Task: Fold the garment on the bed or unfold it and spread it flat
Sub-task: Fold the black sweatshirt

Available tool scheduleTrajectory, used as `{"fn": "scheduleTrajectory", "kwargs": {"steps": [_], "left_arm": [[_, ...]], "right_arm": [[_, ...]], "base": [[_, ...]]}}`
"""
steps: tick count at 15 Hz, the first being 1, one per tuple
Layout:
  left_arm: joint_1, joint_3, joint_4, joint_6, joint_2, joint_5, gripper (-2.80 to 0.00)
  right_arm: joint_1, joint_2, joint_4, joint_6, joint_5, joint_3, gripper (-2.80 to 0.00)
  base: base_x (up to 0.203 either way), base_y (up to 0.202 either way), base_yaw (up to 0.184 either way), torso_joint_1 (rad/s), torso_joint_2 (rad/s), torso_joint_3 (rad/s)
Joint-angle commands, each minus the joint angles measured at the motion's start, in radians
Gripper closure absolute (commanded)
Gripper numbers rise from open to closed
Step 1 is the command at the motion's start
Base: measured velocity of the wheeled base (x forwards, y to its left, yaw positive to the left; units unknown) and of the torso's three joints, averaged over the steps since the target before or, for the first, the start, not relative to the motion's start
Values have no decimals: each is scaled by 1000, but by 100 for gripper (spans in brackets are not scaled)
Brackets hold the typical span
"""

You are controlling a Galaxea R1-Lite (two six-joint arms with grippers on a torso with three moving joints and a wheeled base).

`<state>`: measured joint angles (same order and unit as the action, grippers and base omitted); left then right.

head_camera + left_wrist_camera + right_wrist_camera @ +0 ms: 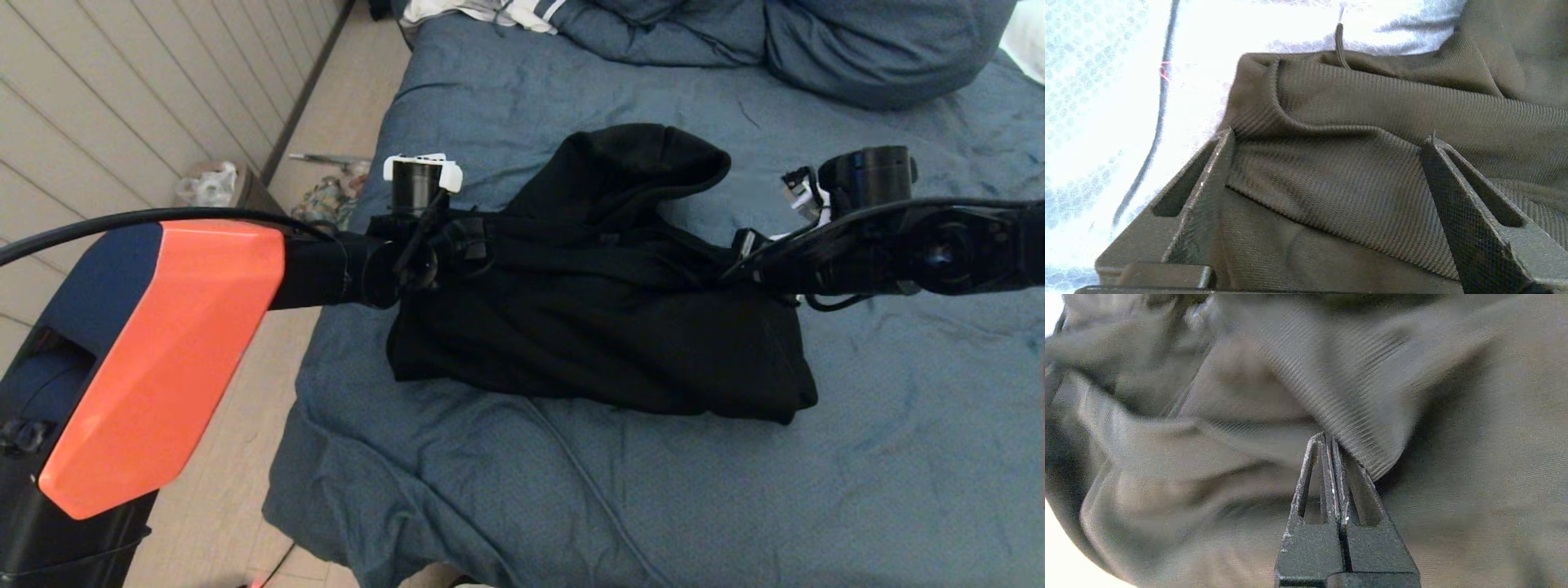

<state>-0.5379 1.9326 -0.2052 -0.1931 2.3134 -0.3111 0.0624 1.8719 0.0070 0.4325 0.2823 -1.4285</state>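
Observation:
The black hooded garment [604, 327] lies bunched across the middle of the blue bed [898, 441], with its hood [645, 155] towards the pillows. At the garment's left edge is my left gripper [469, 237], low over the cloth. In the left wrist view it [1329, 136] is open, and a ribbed band [1355, 188] of the garment lies between the fingers. My right gripper [739, 257] is at the garment's right edge. In the right wrist view it [1327, 435] is shut, with its tips against a ribbed cuff [1367, 428]. No cloth shows between the fingers.
Blue pillows [882, 49] and a white striped cloth [490, 10] lie at the head of the bed. A thin crease runs over the duvet in front of the garment. The bed's left edge drops to a wooden floor [326, 106] with small clutter [326, 200].

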Motion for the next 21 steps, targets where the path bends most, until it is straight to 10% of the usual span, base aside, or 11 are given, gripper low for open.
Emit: {"fn": "scheduleTrajectory", "kwargs": {"steps": [1, 8, 9, 21], "left_arm": [[-1, -1, 0, -2, 4, -2, -280], [15, -1, -6, 23, 4, -8, -280], [15, -1, -6, 21, 6, -8, 0], [12, -3, -22, 20, 0, -13, 0]], "right_arm": [[-17, -10, 3, -9, 2, -10, 0], [-13, -14, 1, -15, 2, 2, 0], [-12, -14, -1, -14, 2, 2, 0], [-58, -27, 51, -47, -18, -39, 0]], "base": [[0, 0, 0, 0, 0, 0], [0, 0, 0, 0, 0, 0], [0, 0, 0, 0, 0, 0], [0, 0, 0, 0, 0, 0]]}}
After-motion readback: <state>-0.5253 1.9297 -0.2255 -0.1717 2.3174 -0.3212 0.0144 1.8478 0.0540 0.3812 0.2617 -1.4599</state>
